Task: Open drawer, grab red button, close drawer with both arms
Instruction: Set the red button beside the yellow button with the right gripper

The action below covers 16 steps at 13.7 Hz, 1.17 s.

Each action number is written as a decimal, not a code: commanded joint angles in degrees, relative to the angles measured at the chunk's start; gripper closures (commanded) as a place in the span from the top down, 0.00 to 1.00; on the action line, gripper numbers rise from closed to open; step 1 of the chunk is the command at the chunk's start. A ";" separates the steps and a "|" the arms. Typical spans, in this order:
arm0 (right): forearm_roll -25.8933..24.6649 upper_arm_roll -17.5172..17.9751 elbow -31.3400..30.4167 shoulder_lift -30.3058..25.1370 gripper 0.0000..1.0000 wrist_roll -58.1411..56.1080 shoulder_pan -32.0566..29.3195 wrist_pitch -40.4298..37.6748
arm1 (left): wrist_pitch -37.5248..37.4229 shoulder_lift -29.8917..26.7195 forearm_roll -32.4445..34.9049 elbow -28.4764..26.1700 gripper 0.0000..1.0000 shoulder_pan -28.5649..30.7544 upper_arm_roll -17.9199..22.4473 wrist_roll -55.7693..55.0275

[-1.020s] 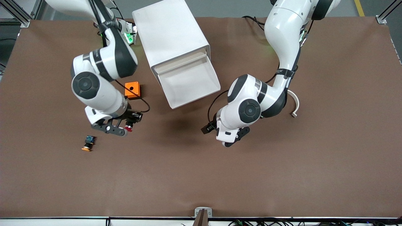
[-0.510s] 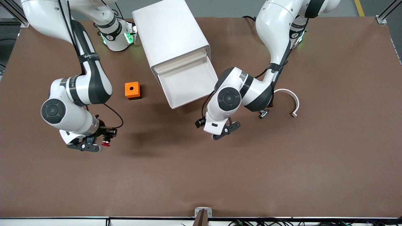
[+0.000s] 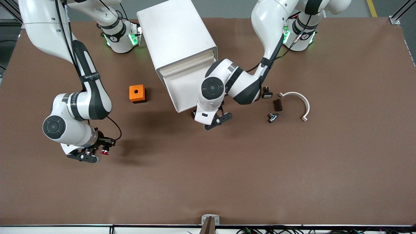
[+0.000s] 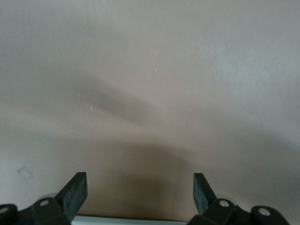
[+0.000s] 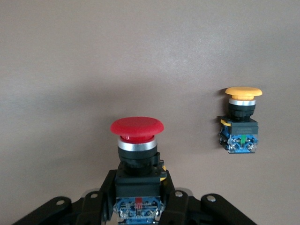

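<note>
A: Right, nearest first. Where's the button (image 5: 137, 154)?

B: In the right gripper (image 3: 94, 155), fingers clamped on its black body, over bare table (image 3: 227, 182) twd the right arm's end. Red cap sticks out to one side, blue end points the other way, so its long axis runs across the fingers, about level.

A: Anything near it?

B: Right wrist view shows an orange-capped button (image 5: 241, 122) lying on the table close by, cap pointing the same way. Can't see it in the front view, arm's prob. hiding it.

A: Left gripper (image 3: 217, 121)?

B: Empty, fingers wide apart, just past the drawer's (image 3: 191, 85) front edge, a bit nearer the camera than it. Wrist view shows only table btwn the tips.

A: So the close?

B: Drawer's pulled out of the cabinet (image 3: 175, 35), looks empty. Left arm's much the nearer one; front panel lies right next to its jaws, twd the cabinet. I'd say the push goes along the drawer's long axis, away from the camera. Grab looks done; closing's what's left.

A: Rest of the table?

B: Orange box (image 3: 136, 93) beside the drawer, right arm's side. White curved piece (image 3: 305, 101) and a few small dark parts (image 3: 273, 104) twd the left arm's end.
</note>
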 commanded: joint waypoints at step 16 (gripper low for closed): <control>-1.16 1.38 10.15 -0.83 1.00 -0.56 -1.44 -17.01 | 0.33 -4.20 -3.48 -6.42 0.99 -4.81 -6.84 -7.94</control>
